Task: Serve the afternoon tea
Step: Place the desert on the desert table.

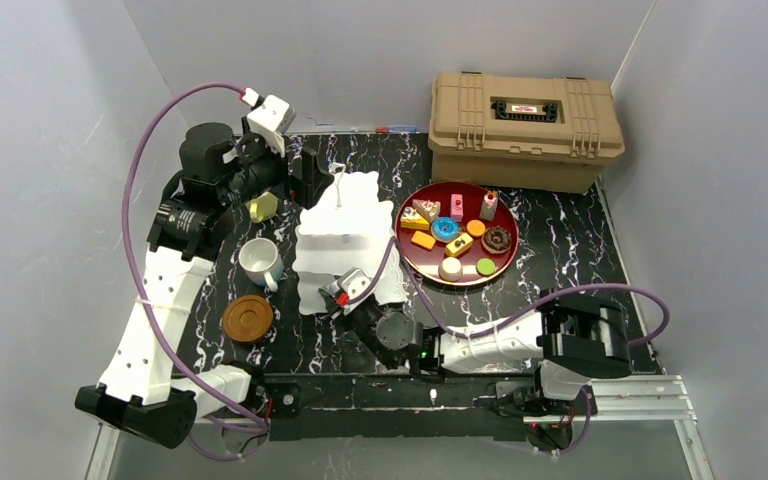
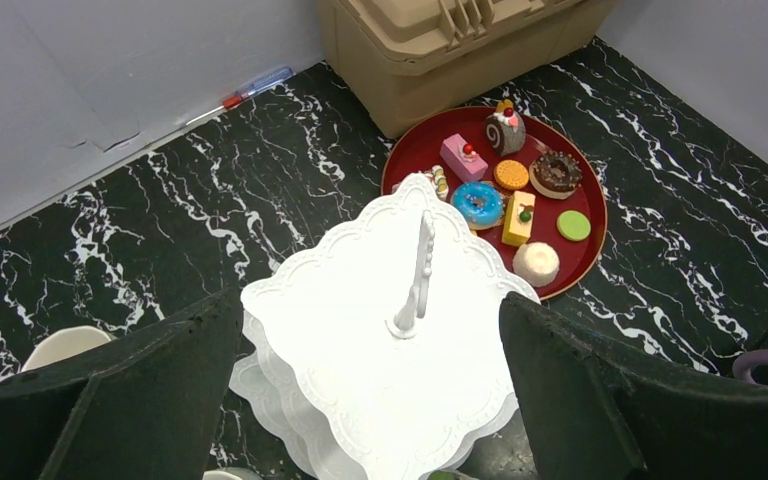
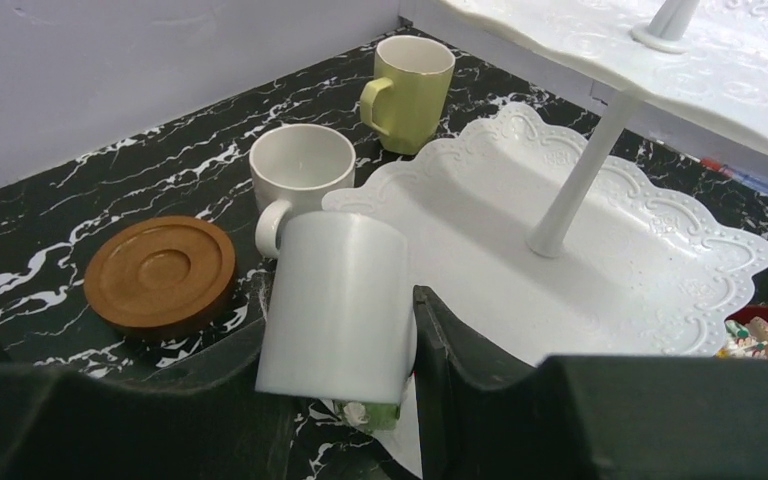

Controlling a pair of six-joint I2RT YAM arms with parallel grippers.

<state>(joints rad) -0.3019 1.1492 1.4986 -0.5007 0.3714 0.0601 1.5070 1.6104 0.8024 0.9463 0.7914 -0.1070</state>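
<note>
The white three-tier cake stand point(image 1: 345, 215) stands mid-table, its tiers bare. My left gripper point(image 1: 305, 175) hovers behind and above it, open and empty; in the left wrist view its fingers point(image 2: 140, 400) straddle the top tier point(image 2: 360, 300). My right gripper point(image 1: 332, 298) is at the stand's front edge, shut on a smooth white toy pastry point(image 3: 335, 305) with a green bit under it, by the middle tier. A white mug point(image 1: 258, 260), a yellow-green mug point(image 1: 263, 206) and a brown coaster point(image 1: 247, 318) sit left of the stand. Several toy pastries point(image 1: 447, 229) lie on a red tray point(image 1: 505, 265).
The tan ribbed case point(image 1: 525, 125) stands at the back right, just behind the red tray point(image 2: 420, 150). A pen point(image 2: 255, 88) lies along the back wall. Grey walls close in the table on three sides. The purple cable of my right arm loops over the tray's near side.
</note>
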